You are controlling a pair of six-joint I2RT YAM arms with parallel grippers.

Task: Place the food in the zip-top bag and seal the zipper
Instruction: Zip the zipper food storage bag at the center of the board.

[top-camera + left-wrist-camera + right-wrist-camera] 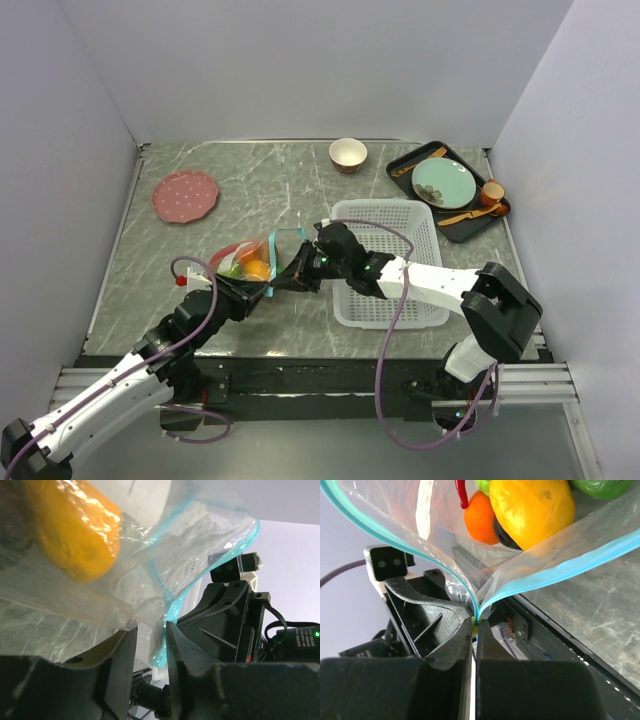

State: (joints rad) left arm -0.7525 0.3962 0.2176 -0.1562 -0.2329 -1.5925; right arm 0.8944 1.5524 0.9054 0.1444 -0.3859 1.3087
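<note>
The zip-top bag lies left of the table's middle, its mouth open toward the right. Inside it the right wrist view shows a yellow fruit, an orange, a dark round fruit, a red chili and green produce. My right gripper is shut on the teal zipper at the corner where its two strips meet. My left gripper is slightly open, with the bag's edge and the zipper end hanging between its fingers. In the top view the grippers, left and right, almost touch.
A white mesh basket stands right of the bag, under my right arm. A pink plate lies at the back left, and a small bowl at the back. A black tray with a teal plate, spoons and cup sits at the back right.
</note>
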